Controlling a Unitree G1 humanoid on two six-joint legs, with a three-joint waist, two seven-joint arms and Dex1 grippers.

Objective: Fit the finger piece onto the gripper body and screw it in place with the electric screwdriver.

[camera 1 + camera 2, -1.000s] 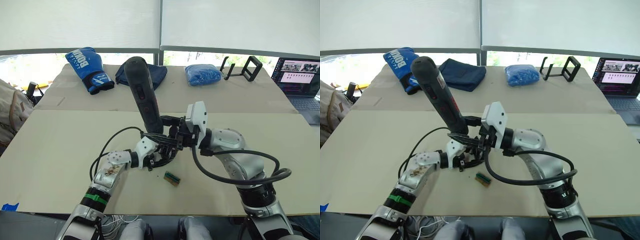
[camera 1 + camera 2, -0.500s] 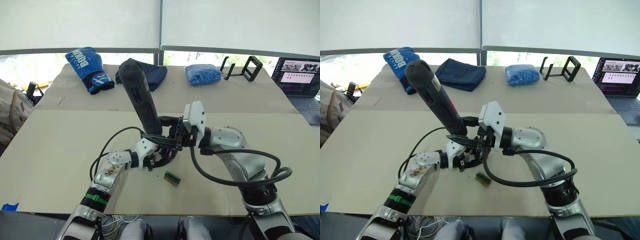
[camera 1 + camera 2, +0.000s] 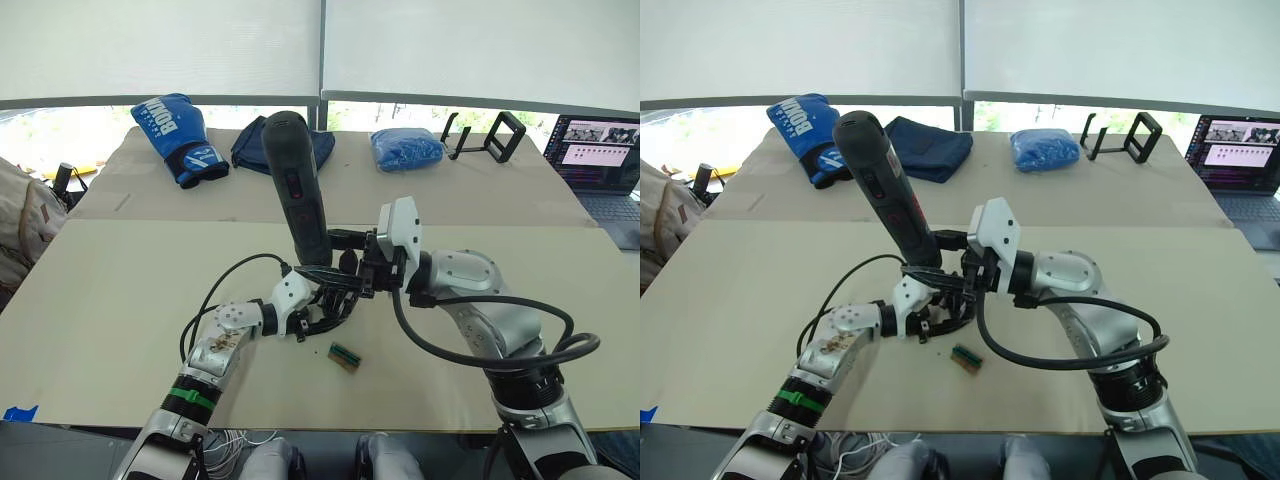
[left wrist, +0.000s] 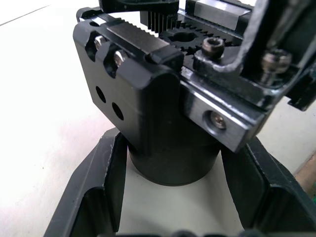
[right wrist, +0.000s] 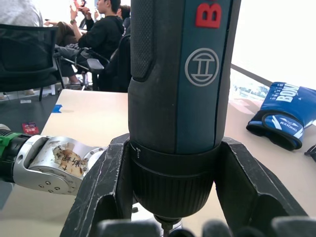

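The electric screwdriver [image 3: 298, 190], a thick black cylinder with red markings, stands nearly upright with its bit end down over the table's middle. My right gripper [image 3: 327, 254] is shut on its lower collar [image 5: 173, 177], with a finger [image 5: 106, 192] on each side. Right under the bit, my left gripper [image 3: 318, 308] is shut on the gripper body [image 4: 163, 94]. Its round black barrel sits between my left fingers [image 4: 96, 190], and its toothed rack and screw heads face up. The finger piece is hidden in the tight cluster of black parts.
A small green-brown block [image 3: 344, 357] lies just in front of the grippers. Along the far table edge are a blue boxing glove [image 3: 178, 138], a dark blue cloth [image 3: 305, 150], a blue bag [image 3: 406, 148], a black stand [image 3: 487, 135] and a laptop [image 3: 598, 150]. People sit in the background [image 5: 101, 34].
The screwdriver's top has swung to the right, from leaning left to nearly upright. My right arm shifted slightly right with it. My left gripper and the gripper body stayed put.
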